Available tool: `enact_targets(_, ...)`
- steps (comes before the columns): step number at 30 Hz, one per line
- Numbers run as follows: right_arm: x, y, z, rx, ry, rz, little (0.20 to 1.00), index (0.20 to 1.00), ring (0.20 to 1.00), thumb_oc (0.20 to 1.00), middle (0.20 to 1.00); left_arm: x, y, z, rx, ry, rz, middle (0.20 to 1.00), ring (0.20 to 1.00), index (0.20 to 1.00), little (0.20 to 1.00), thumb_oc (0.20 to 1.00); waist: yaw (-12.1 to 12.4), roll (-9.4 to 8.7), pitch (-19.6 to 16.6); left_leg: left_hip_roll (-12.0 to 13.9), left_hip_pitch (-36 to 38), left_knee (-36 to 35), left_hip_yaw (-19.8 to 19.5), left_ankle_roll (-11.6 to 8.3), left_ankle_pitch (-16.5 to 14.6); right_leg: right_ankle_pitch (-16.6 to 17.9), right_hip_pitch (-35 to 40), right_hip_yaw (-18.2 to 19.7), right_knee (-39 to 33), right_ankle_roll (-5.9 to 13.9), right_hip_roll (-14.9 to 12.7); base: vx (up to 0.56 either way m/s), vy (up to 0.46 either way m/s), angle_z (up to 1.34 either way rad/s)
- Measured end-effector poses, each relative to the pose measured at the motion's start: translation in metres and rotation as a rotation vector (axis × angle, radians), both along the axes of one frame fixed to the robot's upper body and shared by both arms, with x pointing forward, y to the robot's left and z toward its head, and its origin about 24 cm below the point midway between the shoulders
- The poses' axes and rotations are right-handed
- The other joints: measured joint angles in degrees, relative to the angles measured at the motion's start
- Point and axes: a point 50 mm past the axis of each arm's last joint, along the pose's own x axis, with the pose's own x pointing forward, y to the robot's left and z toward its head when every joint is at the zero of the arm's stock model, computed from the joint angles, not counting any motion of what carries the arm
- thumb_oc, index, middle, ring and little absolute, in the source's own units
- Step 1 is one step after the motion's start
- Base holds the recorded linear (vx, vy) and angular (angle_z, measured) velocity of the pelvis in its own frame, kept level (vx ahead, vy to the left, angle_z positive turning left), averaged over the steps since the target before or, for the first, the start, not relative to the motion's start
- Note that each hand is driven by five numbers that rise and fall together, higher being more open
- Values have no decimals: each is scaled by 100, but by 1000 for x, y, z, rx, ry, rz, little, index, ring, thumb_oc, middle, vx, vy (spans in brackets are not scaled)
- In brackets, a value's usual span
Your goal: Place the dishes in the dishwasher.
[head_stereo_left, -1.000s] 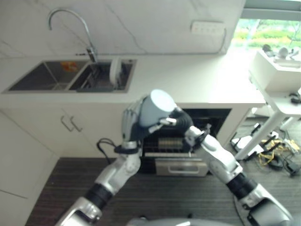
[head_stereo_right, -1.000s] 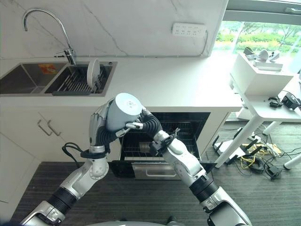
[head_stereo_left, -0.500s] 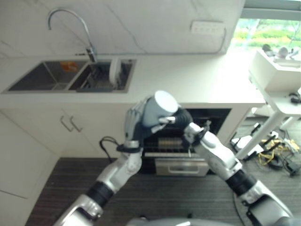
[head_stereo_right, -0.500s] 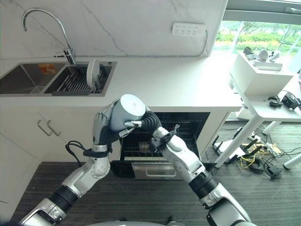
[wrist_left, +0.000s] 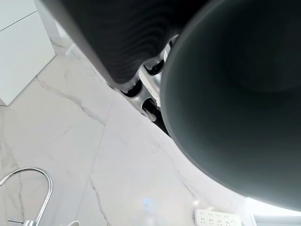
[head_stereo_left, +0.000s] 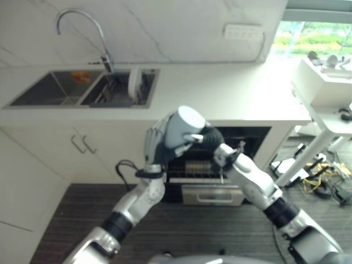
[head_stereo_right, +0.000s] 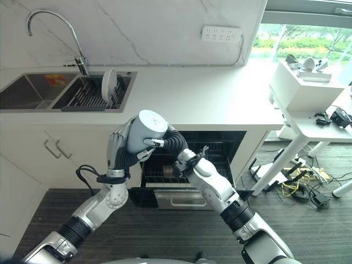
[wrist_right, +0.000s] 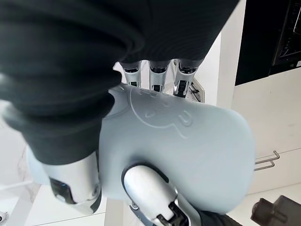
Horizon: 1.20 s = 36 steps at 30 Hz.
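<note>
Grey and smooth, the cup (head_stereo_right: 145,131) sits raised before my chest, above the open dishwasher (head_stereo_right: 212,151), base turned up toward my head. My left hand (head_stereo_right: 117,147) wraps its fingers (head_stereo_left: 155,136) round one side; my right hand (head_stereo_right: 171,141) curls fingers and thumb round the other. A plate (head_stereo_right: 108,82) stands in the sink rack (head_stereo_right: 88,96).

— What blocks the dishwasher (head_stereo_right: 190,159) opening?
— Both hands, the left hand (head_stereo_right: 122,147) and right hand (head_stereo_right: 175,144), hold a grey cup (head_stereo_right: 144,131) at its 11 o'clock, under the counter (head_stereo_right: 209,99) edge.
— Free room?
— The rack at 3 o'clock lies open.
</note>
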Motion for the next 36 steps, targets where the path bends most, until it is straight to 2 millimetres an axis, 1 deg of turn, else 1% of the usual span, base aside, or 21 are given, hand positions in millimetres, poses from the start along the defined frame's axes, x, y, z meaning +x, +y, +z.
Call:
enact_targets(7, 0, 1, -1, -1, 4, -14, 200, 200, 200, 200, 200, 0, -2, -1, -30, 21, -4, 200, 200, 200, 200, 200, 2, 3, 1, -2, -6, 0, -8, 0, 0, -2, -2, -7, 0, 1, 1, 0, 0, 0)
enact_targets(8, 0, 1, -1, -1, 4, -15, 200, 200, 200, 200, 200, 0, -2, -1, -30, 21, -4, 325, 325, 325, 325, 325, 2, 3, 1, -1, -6, 0, -8, 0, 0, -2, -1, -7, 0, 1, 1, 0, 0, 0)
enact_targets(9, 0, 1, -1, 1, 4, -16, 200, 200, 200, 200, 200, 0, -2, -1, -30, 21, -4, 1000, 1000, 1000, 1000, 1000, 2, 3, 2, -1, -6, 0, -8, 0, 0, -2, -1, -7, 0, 1, 1, 0, 0, 0)
enact_targets(13, 0, 1, -1, 46, 31, -36, 200, 200, 200, 200, 200, -1, -6, -3, -30, 32, -28, 1000, 1000, 1000, 1000, 1000, 4, 8, 2, -4, -6, 0, -8, 0, 1, -2, -1, -7, 1, 1, 0, 0, 0, 0)
enact_targets(16, 2, 2, -1, 114, 40, -87, 200, 200, 200, 200, 200, -2, -10, -3, -37, 33, -43, 1000, 1000, 1000, 1000, 1000, -1, 52, -1, -2, -6, 0, -7, 0, 0, -2, -2, -7, 3, 0, -1, 1, 10, 0)
enact_targets(19, 1, 4, 2, 232, 54, -154, 200, 200, 200, 200, 200, 0, -13, 0, -51, 27, -45, 1000, 1000, 1000, 1000, 1000, -8, 113, -3, 0, -12, 0, -10, 0, 1, -2, 1, -15, 30, 0, -19, 0, 0, 0)
enact_targets(21, 3, 0, 7, 283, 30, -206, 200, 200, 200, 200, 200, 0, -16, -1, -68, 40, -54, 1000, 1000, 1000, 1000, 1000, -13, 151, 0, -1, -24, -1, -25, 1, 1, -2, -1, -31, 30, 0, -23, 2, 21, 4)
enact_targets(24, 8, -14, 18, 360, -20, -304, 200, 200, 200, 200, 200, -3, -22, -8, -47, 77, -80, 1000, 1000, 1000, 1000, 1000, -15, 208, -3, 0, -34, -1, -43, 2, 1, -9, 1, -55, 30, 2, -24, 4, 16, 4)
enact_targets(26, 11, -29, 24, 406, -56, -382, 200, 200, 200, 200, 200, -5, -19, -16, -37, 109, -66, 1000, 1000, 1000, 1000, 1000, -26, 225, -1, 3, -40, -1, -58, 3, 2, -17, 5, -78, 30, 2, -24, 16, 5, 4)
enact_targets(29, 14, -44, 29, 434, -98, -453, 200, 200, 200, 200, 200, -5, -16, -21, -26, 144, -56, 1000, 1000, 1000, 1000, 1000, -33, 225, -1, 11, -40, -1, -69, 2, 2, -28, 16, -102, 30, 1, -17, 23, -2, 2)
enact_targets(31, 14, -52, 31, 448, -115, -487, 200, 200, 200, 200, 200, -5, -14, -25, -36, 200, -56, 1000, 1000, 1000, 1000, 1000, -44, 225, -1, 16, -40, -1, -68, 2, 2, -29, 15, -104, 30, 1, -5, 36, 1, 1)
enact_targets(32, 14, -56, 29, 452, -115, -503, 200, 200, 200, 200, 200, -6, -14, -27, -33, 220, -58, 1000, 1000, 1000, 1000, 1000, -48, 224, -1, 19, -39, -1, -65, 2, 1, -31, 15, -104, 30, 3, 2, 0, 0, 0)
enact_targets(34, 9, -72, 16, 453, -88, -569, 200, 200, 200, 200, 200, -12, -9, -38, -50, 283, -38, 1000, 1000, 1000, 1000, 1000, -64, 227, 1, 22, -44, -1, -57, 1, 1, -47, 10, -104, 29, 5, 0, 0, 0, 0)
enact_targets(36, 5, -79, 6, 460, -54, -595, 200, 200, 200, 200, 200, -14, -6, -42, -49, 303, -24, 1000, 1000, 1000, 1000, 1000, -100, 228, 3, 31, -45, -1, -50, 1, 1, -53, 8, -104, 29, 4, 1, 0, 0, 0)
